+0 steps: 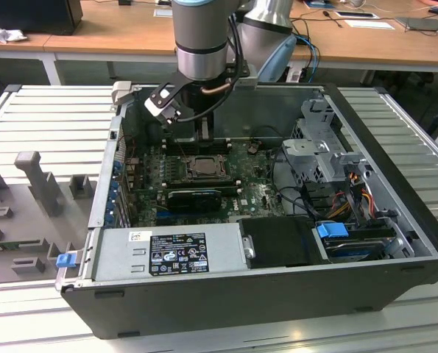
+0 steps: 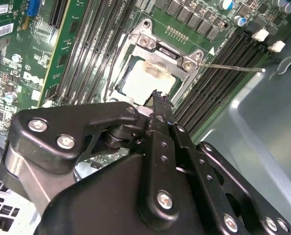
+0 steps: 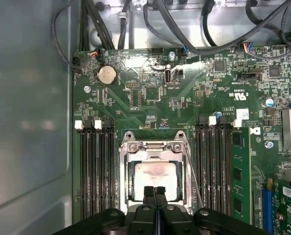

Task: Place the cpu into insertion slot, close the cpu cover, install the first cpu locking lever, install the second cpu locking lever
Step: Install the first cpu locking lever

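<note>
Overhead room light is bright and even in the exterior view, but the computer case (image 1: 204,294) interior sits shaded under the arm (image 1: 200,37). In the first wrist view there's hot glare on the motherboard (image 3: 135,62) beside the coin cell battery (image 3: 106,75). The cpu (image 3: 155,175) looks washed out in both wrist views. The black end effector (image 2: 158,95) reads dark, with just glints on its screws (image 2: 165,198).

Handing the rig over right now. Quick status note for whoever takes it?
The gripper has its jaws shut and holds nothing. It sits over the edge of the slot; I can't tell whether it touches.
The cpu is seated in the slot, its pale face showing through the cover window.
The cover looks down over the cpu.
One thin lever sticks out sideways and seems unlatched. I can't judge the other one.
Done: cpu placed, cover apparently closed.
Left: lever locking, at least for that one.
</note>
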